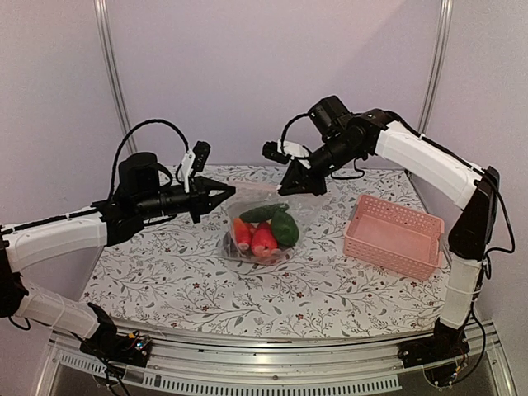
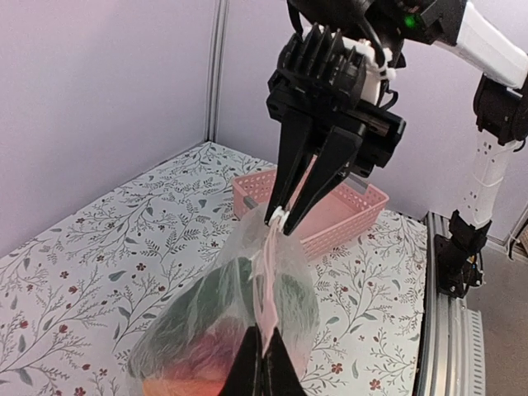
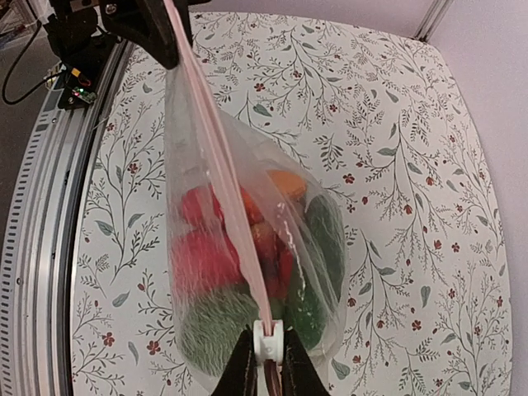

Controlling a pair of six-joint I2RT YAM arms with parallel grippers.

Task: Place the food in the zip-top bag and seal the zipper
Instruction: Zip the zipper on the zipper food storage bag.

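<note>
Bag (image 1: 247,205) held by its zipper (image 3: 213,148)
Left gripper (image 1: 226,195) clenches one zipper end and right gripper (image 1: 289,188) the white slider, jaws nearly together; food (image 1: 264,238) sits inside.

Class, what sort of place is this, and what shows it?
Likely a robot lab booth: plain walls around a table, two robot arms bolted to its metal rail, toy food in a bag.

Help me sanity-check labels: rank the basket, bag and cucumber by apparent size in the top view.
1. The basket and the bag: nearly alike; the bag's clear edges are hard to trace, so unranked.
2. The cucumber, inside the bag: clearly smallest.
</note>
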